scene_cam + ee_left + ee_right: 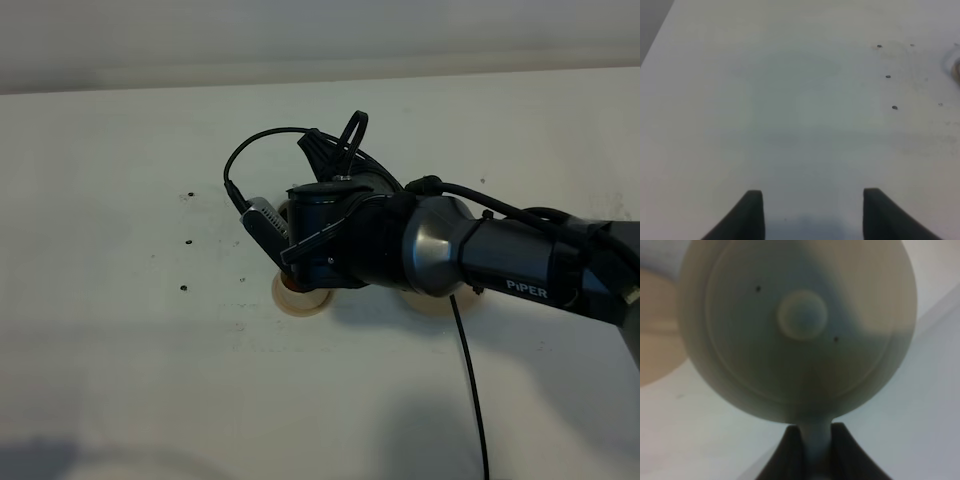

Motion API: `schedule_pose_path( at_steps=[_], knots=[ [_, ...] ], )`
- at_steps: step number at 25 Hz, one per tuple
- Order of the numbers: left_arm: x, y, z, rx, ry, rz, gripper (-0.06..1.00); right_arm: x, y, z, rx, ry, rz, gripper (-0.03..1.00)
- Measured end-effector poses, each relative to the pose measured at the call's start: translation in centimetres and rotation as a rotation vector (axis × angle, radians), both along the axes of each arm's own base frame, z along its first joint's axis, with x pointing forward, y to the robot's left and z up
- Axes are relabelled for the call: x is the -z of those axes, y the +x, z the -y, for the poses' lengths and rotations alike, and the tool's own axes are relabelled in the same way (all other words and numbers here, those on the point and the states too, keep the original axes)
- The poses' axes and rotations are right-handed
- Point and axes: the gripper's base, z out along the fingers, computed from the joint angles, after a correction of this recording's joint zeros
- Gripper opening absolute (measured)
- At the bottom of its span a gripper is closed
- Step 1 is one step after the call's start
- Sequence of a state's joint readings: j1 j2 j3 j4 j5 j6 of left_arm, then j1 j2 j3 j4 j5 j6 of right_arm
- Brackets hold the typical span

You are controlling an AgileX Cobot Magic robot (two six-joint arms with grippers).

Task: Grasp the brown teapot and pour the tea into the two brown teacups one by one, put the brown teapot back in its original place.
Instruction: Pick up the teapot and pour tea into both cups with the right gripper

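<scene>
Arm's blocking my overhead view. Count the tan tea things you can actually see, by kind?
Teapot: 1
Saucers: 2, both partly hidden under the arm
Cups: 0 visible
Total: 3

Flat white tabletop (120, 380): plain off-white, no pattern, w/ a few small dark specks (188, 241) left of centre and soft grey shadows along the near edge. Dull grey wall band (300, 40) across the far side. Right robot arm (520, 265): black shell, brushed silver-grey joint, white "PiPER" lettering (527, 288); thin black cable (470, 380) runs to the near edge. Small round pale tan saucer (300, 305) under the arm: plain cream-tan. Round pale tan clay teapot (800, 330) in right wrist view: matte tan-grey lid & knob, faint concentric ring, two tiny dark dots, one side shaded darker; handle same tan. Right gripper (817, 440) & left gripper (812, 212): both matte black, no markings
</scene>
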State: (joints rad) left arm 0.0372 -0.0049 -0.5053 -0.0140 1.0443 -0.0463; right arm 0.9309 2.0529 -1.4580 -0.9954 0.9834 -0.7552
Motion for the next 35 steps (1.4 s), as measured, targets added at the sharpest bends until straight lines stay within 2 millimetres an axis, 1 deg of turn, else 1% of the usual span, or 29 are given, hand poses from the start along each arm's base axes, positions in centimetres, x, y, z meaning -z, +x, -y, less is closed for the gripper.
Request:
schedule_pose_path(
  at_steps=[11,15,35],
  knots=[
    [0.0,0.0,0.0,0.0,0.0,0.0,0.45,-0.11,0.06,-0.04,-0.028,-0.029,0.008,0.12],
    [0.0,0.0,0.0,0.0,0.0,0.0,0.45,-0.13,-0.18,-0.31,-0.048,-0.042,0.008,0.12],
    [0.0,0.0,0.0,0.0,0.0,0.0,0.45,-0.42,-0.15,-0.92,-0.129,-0.071,0.044,0.12]
  ],
)
